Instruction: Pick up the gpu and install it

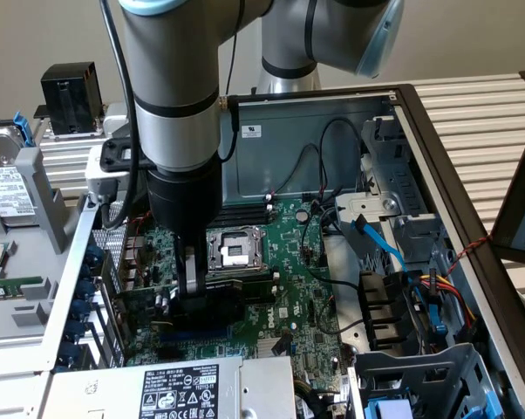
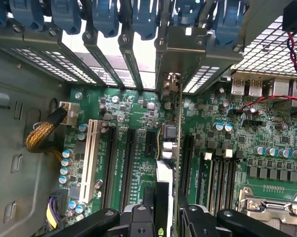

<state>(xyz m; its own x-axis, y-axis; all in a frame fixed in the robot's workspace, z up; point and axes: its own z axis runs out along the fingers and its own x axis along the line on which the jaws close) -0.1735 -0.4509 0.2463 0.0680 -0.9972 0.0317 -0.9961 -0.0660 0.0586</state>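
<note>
Gpu (image 2: pixel 178 129) hangs edge-down, pinched in the half-closed claw (image 2: pixel 166 217), apparently so that it lines up with the motherboard (image 2: pixel 133 106) slot directly beneath.

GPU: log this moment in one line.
gripper: shut on gpu | gpu: upright over motherboard slots | seated: cannot tell

Even indoor light; rear grille (image 2: pixel 269 52) glares white (wrist view).
</note>
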